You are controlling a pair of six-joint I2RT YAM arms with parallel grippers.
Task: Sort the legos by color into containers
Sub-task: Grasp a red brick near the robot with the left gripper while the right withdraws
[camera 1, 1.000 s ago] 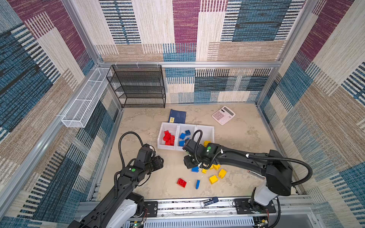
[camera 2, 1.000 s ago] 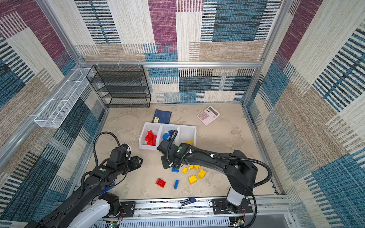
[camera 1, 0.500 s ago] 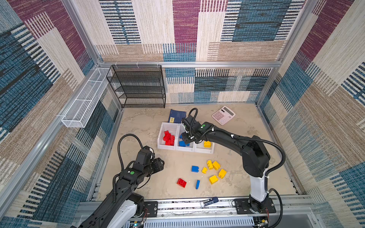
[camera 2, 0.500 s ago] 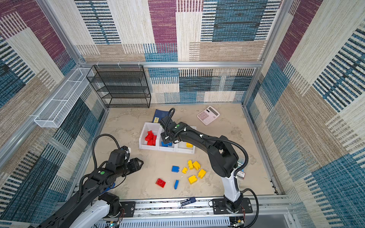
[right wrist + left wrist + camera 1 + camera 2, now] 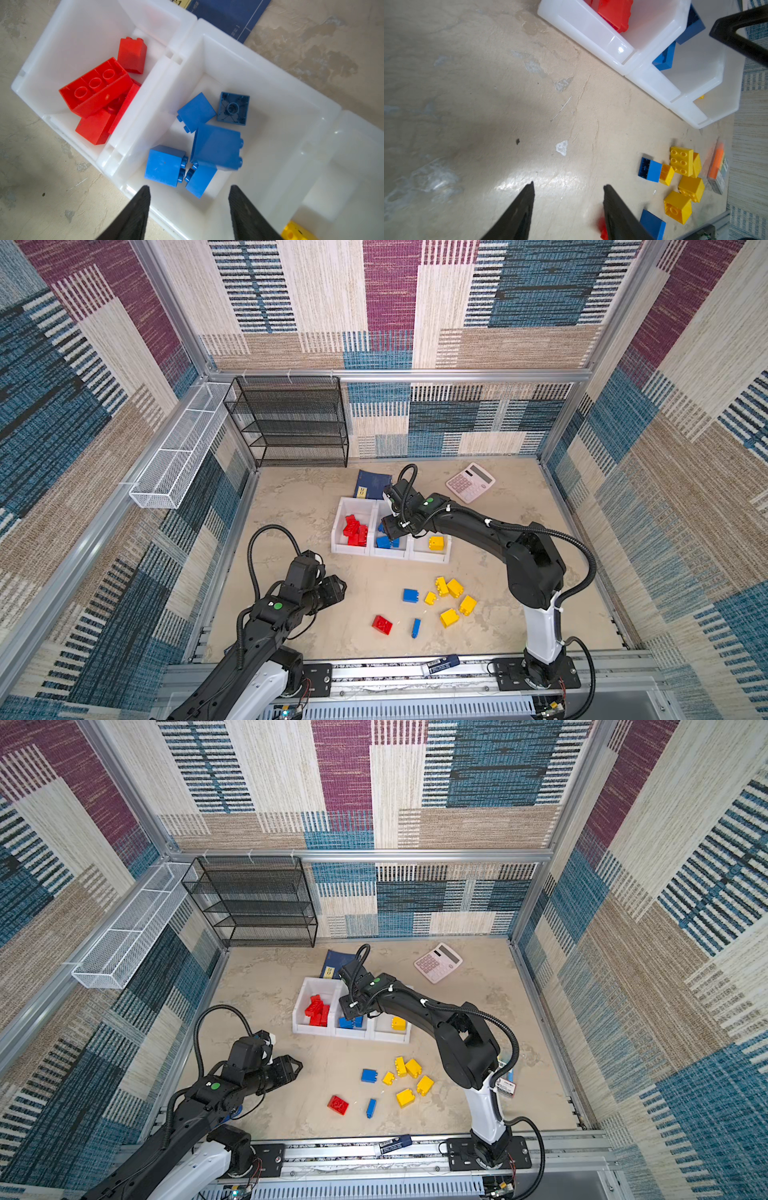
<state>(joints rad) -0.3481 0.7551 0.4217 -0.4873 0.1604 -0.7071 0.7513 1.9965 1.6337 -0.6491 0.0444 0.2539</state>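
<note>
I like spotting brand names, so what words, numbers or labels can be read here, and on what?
Nothing reads clearly.
Booklet: yellow label and faint print, too blurred to read.
Calculator: key markings too small.
Tag on the front rail: print too small.
Small orange packet: print blurred.

We count three white containers (image 5: 348, 549) joined in a row. The middle one holds five blue legos (image 5: 216, 145). The red pile (image 5: 97, 93) in the end one beside it is stacked, so we make out at least three. The other end one holds one yellow lego (image 5: 436, 543). On the desk (image 5: 311, 506) before the containers' lowered lips we count five loose yellow legos (image 5: 449, 617), two loose blue legos (image 5: 409, 595) and one loose red lego (image 5: 382, 624).
</note>
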